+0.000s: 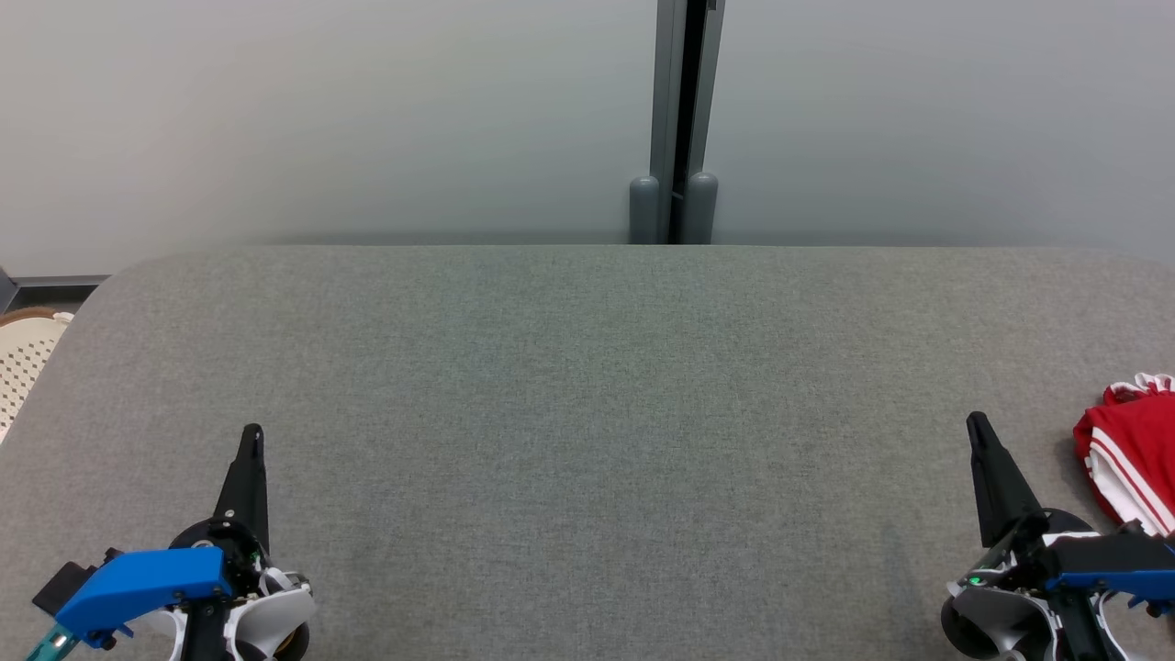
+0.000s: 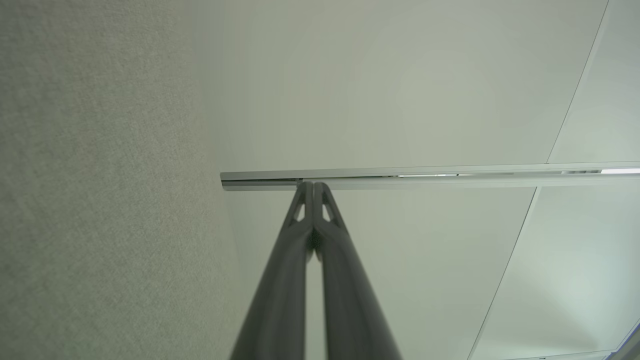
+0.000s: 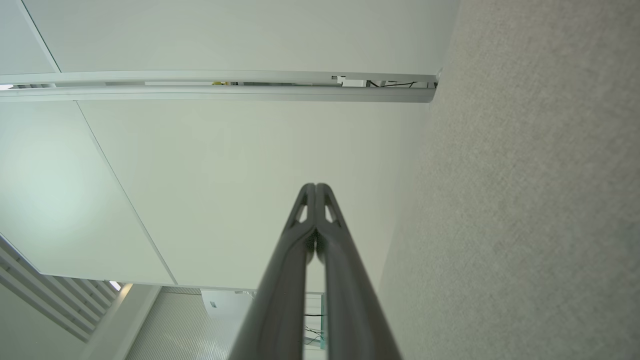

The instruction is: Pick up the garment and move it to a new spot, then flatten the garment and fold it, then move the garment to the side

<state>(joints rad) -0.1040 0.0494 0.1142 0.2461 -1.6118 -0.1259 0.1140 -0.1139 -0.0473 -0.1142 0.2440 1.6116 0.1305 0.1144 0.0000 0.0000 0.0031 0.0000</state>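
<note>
Grey cloth-covered table, broad, with rounded far corners. Behind it is a pale wall with a grey post near the centre. A cream perforated basket peeks in past the table's left edge.

The garment lies bunched at the table's far right edge. It is red with white stripes and a white frill at the top, and the frame partly cuts it off. It sits just beside the right gripper, on its outer side, and we see no contact.

Both arms sit low over the near edge. On the left gripper we note fingers pressed together to a single point, with nothing between them. The right is the same, closed and empty. The wrist views show the pads meeting along their length.

Our reading of the cloth: light, limp, probably a slick sports knit, so it will sag and slide rather than keep its shape. We judge a pinch on a raised fold or the striped hem the best hold, taking few layers. The right arm is the nearer one.
</note>
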